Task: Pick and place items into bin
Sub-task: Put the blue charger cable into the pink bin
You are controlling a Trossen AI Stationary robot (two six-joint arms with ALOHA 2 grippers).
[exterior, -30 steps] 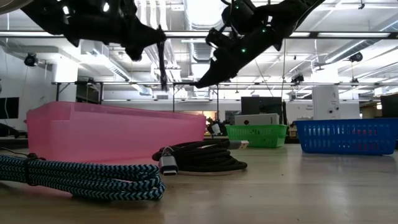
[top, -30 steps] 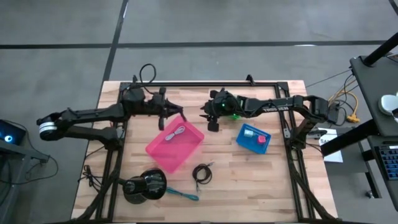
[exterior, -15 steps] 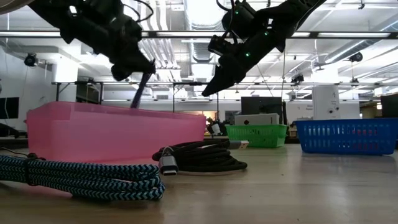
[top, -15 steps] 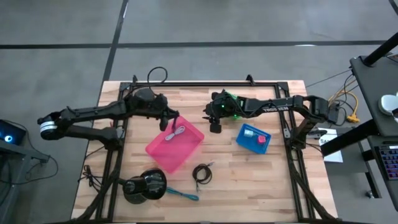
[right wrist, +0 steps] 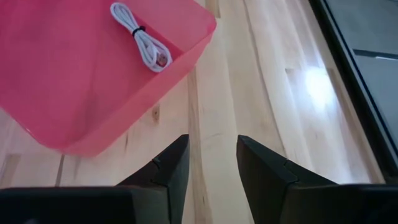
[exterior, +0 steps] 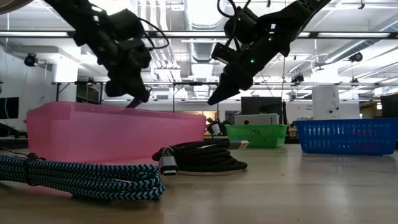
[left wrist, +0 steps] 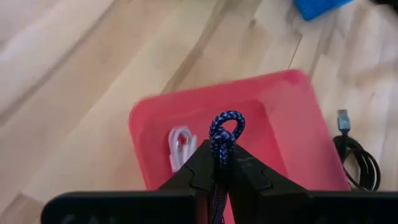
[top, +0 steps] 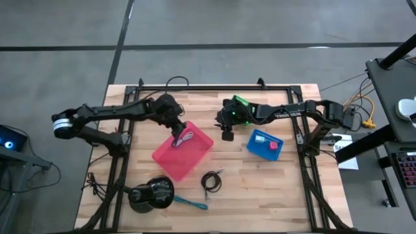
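My left gripper (top: 177, 132) points down over the far-left part of the pink bin (top: 188, 162), shut on a purple braided cord (left wrist: 225, 132). In the low view its tip (exterior: 134, 101) sits just at the bin's rim (exterior: 112, 111). A coiled whitish cord (top: 187, 137) lies on the bin floor. My right gripper (top: 227, 134) is open and holds nothing, hovering above bare table just right of the bin, as its wrist view shows (right wrist: 208, 157). A black coiled cord (top: 211, 181) and a teal braided cord (top: 192, 203) lie on the table near the front edge. My left gripper pinches the purple cord between its two fingers (left wrist: 200, 163), coming from above and pointing down. A folded loop of the cord (left wrist: 227, 124) sticks out past the fingertips over the bin; the rest runs back between the fingers, out of sight. The cord is lifted clear of the table.
A blue basket (top: 264, 144) holding small red and light-blue blocks stands right of my right gripper; a green basket (top: 240, 102) sits behind it. A large black round object (top: 151, 194) rests near the front-left. Bare wood lies between the bin and the blue basket.
My left gripper, still shut on the purple cord, has swung toward the pink bin, tipped from level to pointing down, and sunk to the bin's rim. The cord that hung below it has come down with it. My right gripper has drifted slightly toward the table's near-right.
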